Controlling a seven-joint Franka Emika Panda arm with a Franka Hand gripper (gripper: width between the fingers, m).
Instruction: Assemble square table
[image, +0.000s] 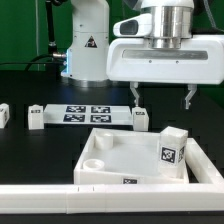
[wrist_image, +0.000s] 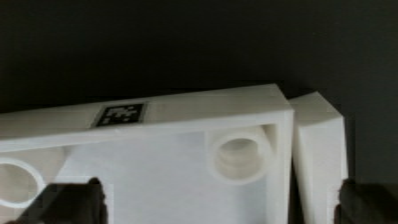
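The square table top (image: 120, 158) is a white slab with a raised rim and round corner sockets, lying near the front of the black table. A white tagged leg (image: 172, 148) stands at its corner on the exterior view's right. Three more legs lie behind it: the left leg (image: 4, 113), the second leg (image: 37, 117) and the third leg (image: 140, 119). My gripper (image: 162, 99) hangs open above the slab's far edge, holding nothing. In the wrist view the slab (wrist_image: 160, 160) shows a tag and a socket (wrist_image: 240, 152), a white block (wrist_image: 317, 140) lies against its edge, and my gripper (wrist_image: 217, 205) straddles both.
The marker board (image: 85, 112) lies flat behind the slab, between the legs. A long white bar fence (image: 90, 196) runs along the table's front edge. The robot's base (image: 88, 45) stands at the back.
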